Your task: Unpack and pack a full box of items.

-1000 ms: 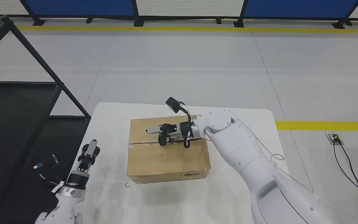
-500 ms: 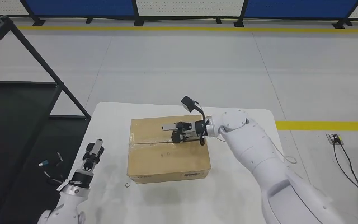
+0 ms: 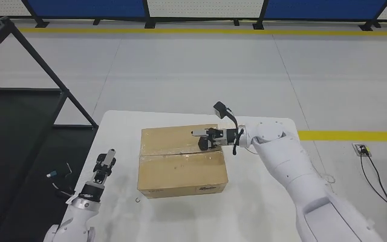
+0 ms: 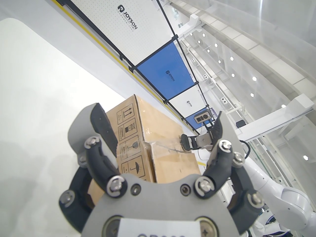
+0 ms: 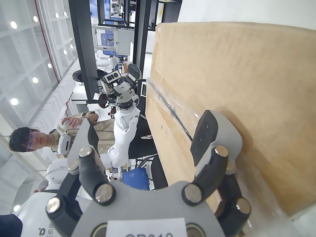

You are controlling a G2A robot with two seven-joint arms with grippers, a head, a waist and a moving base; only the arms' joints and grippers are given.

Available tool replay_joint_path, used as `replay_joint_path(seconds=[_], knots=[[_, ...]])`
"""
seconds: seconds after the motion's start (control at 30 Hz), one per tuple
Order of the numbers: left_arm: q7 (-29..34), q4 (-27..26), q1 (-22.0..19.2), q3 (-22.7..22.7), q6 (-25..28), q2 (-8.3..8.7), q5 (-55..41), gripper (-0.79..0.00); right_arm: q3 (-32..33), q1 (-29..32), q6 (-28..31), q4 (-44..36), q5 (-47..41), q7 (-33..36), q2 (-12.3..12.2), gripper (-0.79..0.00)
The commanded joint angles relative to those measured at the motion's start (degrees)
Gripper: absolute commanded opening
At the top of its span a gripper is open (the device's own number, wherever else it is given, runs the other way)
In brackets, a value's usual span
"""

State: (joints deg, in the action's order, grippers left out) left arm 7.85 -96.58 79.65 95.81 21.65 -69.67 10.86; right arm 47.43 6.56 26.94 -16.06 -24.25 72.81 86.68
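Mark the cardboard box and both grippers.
cardboard box (image 3: 181,174): top view, on the top flap nearer the robot.
right gripper (image 3: 202,138): top view, midway between its fingertips, over the box top.
left gripper (image 3: 107,156): top view, midway between its fingertips.

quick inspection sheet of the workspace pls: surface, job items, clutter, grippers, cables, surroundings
surface: white table with rounded corners.
job's things: cardboard box closed, mid-table, clear tape along its top seam.
clutter: small dark hook-shaped bit on the table by the box's near left corner.
grippers: right gripper open, over the box top beside the seam; left gripper open, holding nothing, above the table's left edge.
cables: floor cable from a floor socket right of the table; loose wires by the left arm.
surroundings: blue and white panels, yellow floor line, black frame at left.
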Motion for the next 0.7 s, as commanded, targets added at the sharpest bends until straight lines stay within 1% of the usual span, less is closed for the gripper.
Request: replay_joint_path(seconds=[0.0, 0.17, 0.33, 0.5, 0.67], knots=[[0.14, 0.25, -0.31, -0.30, -0.07, -0.01, 0.15, 0.000, 0.98, 0.63, 0.51, -0.91, -0.05, -0.27, -1.00, 0.000], [0.45, 0.43, -1.04, -0.98, -0.12, -0.04, 0.37, 0.000, 3.86, 2.63, 1.15, -3.73, -0.19, -0.86, -3.81, 0.000], [0.60, 0.53, -1.39, -1.21, -0.16, -0.03, 0.43, 0.000, 7.00, 6.03, 0.61, -8.37, -0.01, -1.38, -6.69, 0.000], [0.82, 0.70, -1.78, -1.36, -0.25, -0.01, 0.64, 0.000, 10.64, 10.56, -0.95, -15.67, 0.82, -2.07, -9.64, 0.000], [1.10, 0.78, -2.18, -1.72, -0.50, 0.00, 0.92, 0.000, 14.43, 15.97, -4.52, -24.45, 2.66, -3.91, -12.32, 0.000]])
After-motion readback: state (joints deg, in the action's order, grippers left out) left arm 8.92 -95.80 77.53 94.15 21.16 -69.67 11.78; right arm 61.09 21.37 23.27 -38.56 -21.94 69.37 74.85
